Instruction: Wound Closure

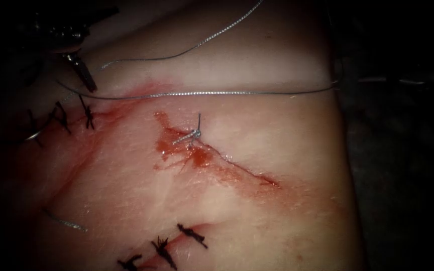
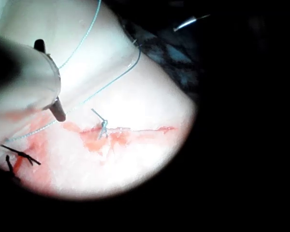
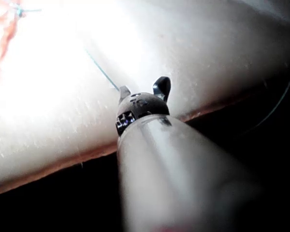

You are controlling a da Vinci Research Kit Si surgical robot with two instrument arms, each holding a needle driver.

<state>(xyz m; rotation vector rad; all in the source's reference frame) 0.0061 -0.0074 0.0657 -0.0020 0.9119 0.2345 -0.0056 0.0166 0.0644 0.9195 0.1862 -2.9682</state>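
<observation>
The tissue (image 1: pixel 277 130) carries an open cut (image 1: pixel 237 165) running down to the right, with red fluid (image 1: pixel 197 155) around it. A grey knot (image 1: pixel 194 133) sits at the cut's upper end, also seen as the knot (image 2: pixel 103 124). Thread (image 1: pixel 217 93) crosses the tissue above the cut, and a second strand (image 1: pixel 217 35) climbs away. My left tool (image 1: pixel 87 79) is at the far left, open, with the upper strand ending at its jaws; its tip (image 2: pixel 58 110) touches the lower strand. My right tool (image 3: pixel 142 89) stands open off the tissue's edge, a strand (image 3: pixel 101 71) ending beside it. A short bright curve (image 1: pixel 32 135) at the far left may be the needle.
Dark finished stitches (image 1: pixel 87 116) close an older cut at the left, and more dark stitches (image 1: pixel 164 248) lie at the bottom. A loose grey thread end (image 1: pixel 66 221) rests at the lower left. The tissue's right edge (image 1: pixel 345 150) drops into darkness.
</observation>
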